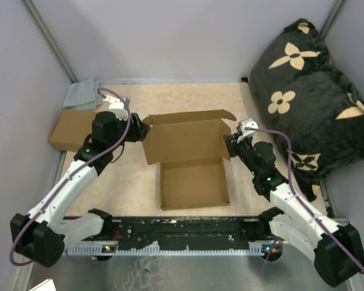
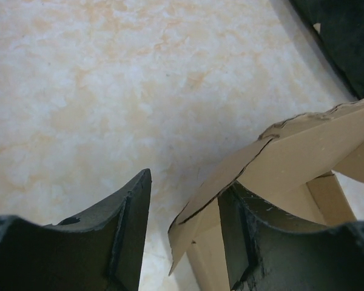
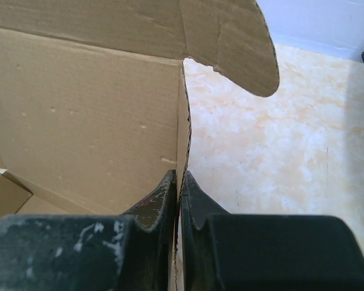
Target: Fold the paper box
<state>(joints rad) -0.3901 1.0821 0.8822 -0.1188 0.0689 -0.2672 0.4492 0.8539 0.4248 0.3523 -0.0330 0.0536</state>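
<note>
Roughly mid-counter (image 1: 124, 182), the box (image 1: 193, 185) sits half-folded. Its open tray is toward the near edge and the lid panel stands up behind it on the far side, with a rounded tab flaring off each top corner.

Left gripper (image 1: 141, 131) is at the lid's left edge, jaws partly open. In its wrist view a side flap (image 2: 291, 157) pokes into the gap and lies against one finger (image 2: 246, 236). The other finger is off the cardboard, so nothing is clamped.

Right gripper (image 1: 230, 143) is at the lid's right edge, jaws closed down on the cardboard. Its wrist view shows the panel's upright edge pinched between the fingers, with the rounded tab (image 3: 230, 42) curling out above.

Second box (image 1: 70, 130), closed, lies by the left edge, partly hidden by the left arm. Grey cloth (image 1: 82, 95) is in the far-left corner, just behind that box. Black flowered pillow (image 1: 309, 91) lies along the right edge up into the far-right corner.
</note>
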